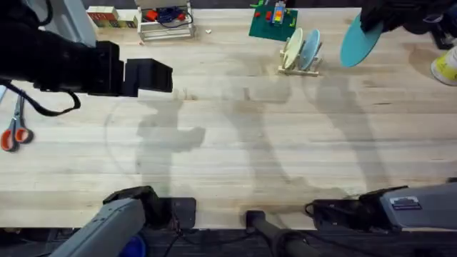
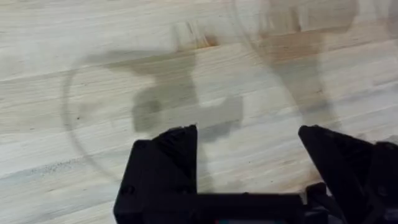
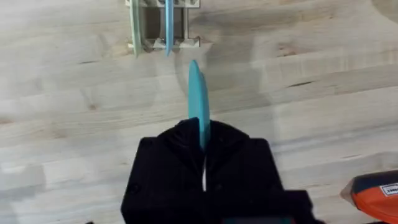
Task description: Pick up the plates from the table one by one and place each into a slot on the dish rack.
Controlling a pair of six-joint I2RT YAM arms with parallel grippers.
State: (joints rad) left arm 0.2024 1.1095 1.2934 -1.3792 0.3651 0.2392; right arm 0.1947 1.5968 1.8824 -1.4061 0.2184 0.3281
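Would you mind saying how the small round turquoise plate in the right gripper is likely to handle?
The small round turquoise plate probably stays stiff: it shows a straight, thin edge in the right gripper. Held by its rim alone, it may pivot or slip. It looks light for its size.

The place looks like a robotics lab bench: a light wooden plank tabletop (image 1: 235, 143) with two arm bases at the frame's bottom, orange-handled scissors (image 1: 14, 132) at left, and a green board (image 1: 271, 25) at top centre.
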